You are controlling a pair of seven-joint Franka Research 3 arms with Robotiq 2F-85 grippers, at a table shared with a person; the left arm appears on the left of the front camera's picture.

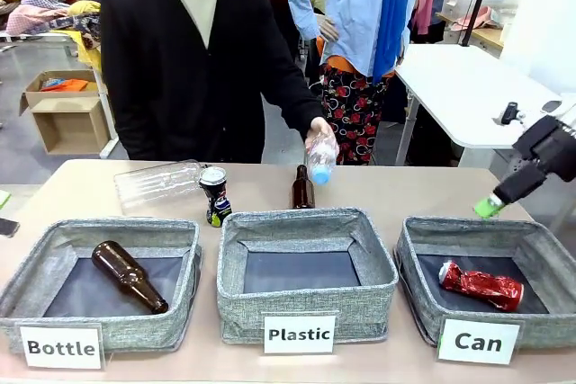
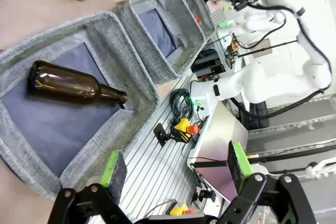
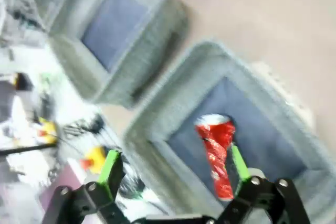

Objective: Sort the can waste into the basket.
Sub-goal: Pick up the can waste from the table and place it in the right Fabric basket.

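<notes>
- One can is sorted: the red can [image 1: 481, 284] lies on its side on the dark lining of the Can basket [image 1: 411, 254], near the middle.
- The right gripper [image 1: 489, 207] hangs over that basket's 12 o'clock rim, jaws spread and empty, well clear of the walls.
- The black can [image 1: 214, 196] stands upright at 11 o'clock of the Plastic basket [image 1: 232, 267], just beside a flat clear bottle [image 1: 157, 183], so a reach there looks tight.
- The left gripper [image 2: 174, 161] hovers wide open, holding nothing, off the Bottle basket's [image 2: 68, 30] near edge.
- The person's hand [image 1: 319, 126] crowds the table's 12 o'clock edge.
</notes>
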